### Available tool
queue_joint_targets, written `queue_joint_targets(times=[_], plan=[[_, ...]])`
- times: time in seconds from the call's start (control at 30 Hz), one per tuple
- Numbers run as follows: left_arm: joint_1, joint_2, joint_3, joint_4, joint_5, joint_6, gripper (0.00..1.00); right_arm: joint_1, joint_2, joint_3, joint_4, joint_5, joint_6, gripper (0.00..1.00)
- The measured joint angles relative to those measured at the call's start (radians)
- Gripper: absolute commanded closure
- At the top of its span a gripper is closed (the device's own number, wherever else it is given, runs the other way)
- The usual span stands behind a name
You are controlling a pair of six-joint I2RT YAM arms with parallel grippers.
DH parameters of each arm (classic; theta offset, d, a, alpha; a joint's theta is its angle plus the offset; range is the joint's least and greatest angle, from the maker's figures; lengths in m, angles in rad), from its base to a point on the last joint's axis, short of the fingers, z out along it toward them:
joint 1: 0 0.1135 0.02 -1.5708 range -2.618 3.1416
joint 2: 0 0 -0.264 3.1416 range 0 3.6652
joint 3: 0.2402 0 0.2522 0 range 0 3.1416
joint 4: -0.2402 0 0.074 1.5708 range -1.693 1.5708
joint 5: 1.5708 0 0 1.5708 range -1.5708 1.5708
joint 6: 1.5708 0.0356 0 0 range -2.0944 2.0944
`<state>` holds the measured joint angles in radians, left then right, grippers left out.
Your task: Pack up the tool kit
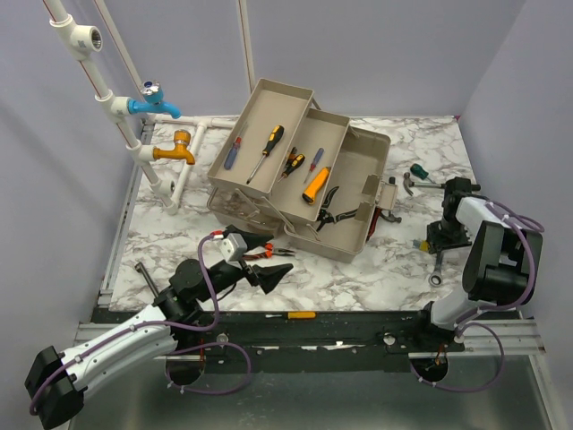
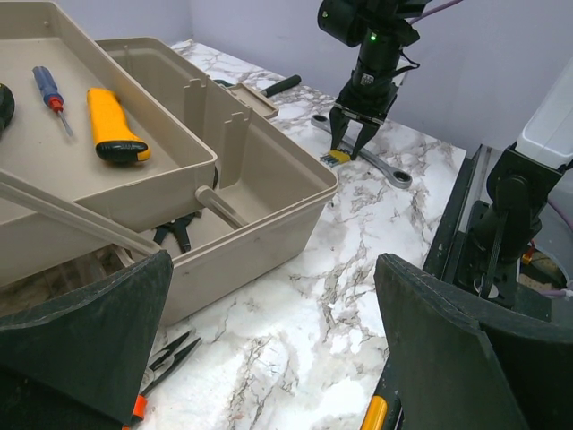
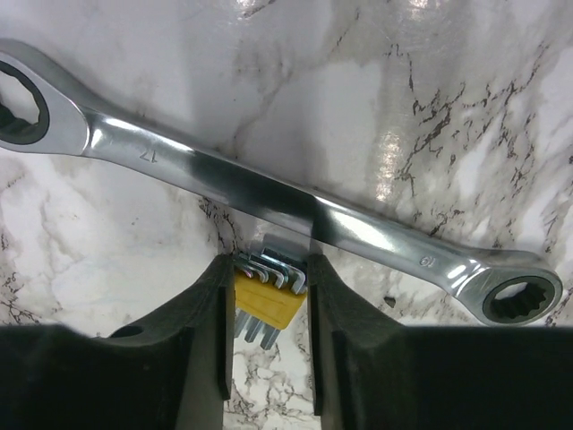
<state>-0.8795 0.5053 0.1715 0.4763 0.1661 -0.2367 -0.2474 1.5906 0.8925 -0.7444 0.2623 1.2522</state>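
The beige toolbox (image 1: 345, 246) stands open mid-table with its trays (image 1: 260, 116) folded out, holding screwdrivers (image 1: 266, 152) and a yellow tool (image 1: 315, 184); black pliers (image 1: 327, 208) lie in its base. On the table to its right, my right gripper (image 3: 267, 269) points straight down, its fingers pressed on both sides of a small hex key set (image 3: 269, 309) in a yellow holder. That set lies beside a long chrome wrench (image 3: 269, 193). My left gripper (image 2: 273, 278) hovers open and empty in front of the box, near orange-handled pliers (image 2: 166, 358).
White pipes with a blue tap (image 1: 154, 103) and an orange tap (image 1: 175, 150) stand at the back left. A green-handled screwdriver (image 1: 421, 172) lies right of the box. A yellow-handled tool (image 1: 300, 315) rests along the table's front edge, and a metal rod (image 1: 148, 278) lies near the left edge.
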Motion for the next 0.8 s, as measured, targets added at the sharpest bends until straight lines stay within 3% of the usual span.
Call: queue_joint_targets(times=[0.23, 0.6, 0.67, 0.73, 0.8], plan=[[0.0, -0.001, 0.0, -0.002, 0.0, 0.0, 0.01, -0.01, -0.002, 0.003, -0.001, -0.024, -0.016, 0.99], [0.0, -0.016, 0.0, -0.007, 0.0, 0.001, 0.01, -0.005, -0.147, 0.039, -0.001, -0.093, -0.03, 0.99], [0.0, -0.021, 0.0, -0.007, 0.0, 0.001, 0.01, -0.005, -0.186, 0.064, -0.006, -0.095, -0.034, 0.86], [0.0, -0.024, 0.0, -0.008, 0.0, 0.001, 0.01, -0.005, -0.227, 0.084, -0.004, -0.098, -0.046, 0.59], [0.0, -0.026, 0.0, -0.008, 0.0, 0.001, 0.01, -0.005, -0.253, 0.089, -0.003, -0.1, -0.045, 0.4]])
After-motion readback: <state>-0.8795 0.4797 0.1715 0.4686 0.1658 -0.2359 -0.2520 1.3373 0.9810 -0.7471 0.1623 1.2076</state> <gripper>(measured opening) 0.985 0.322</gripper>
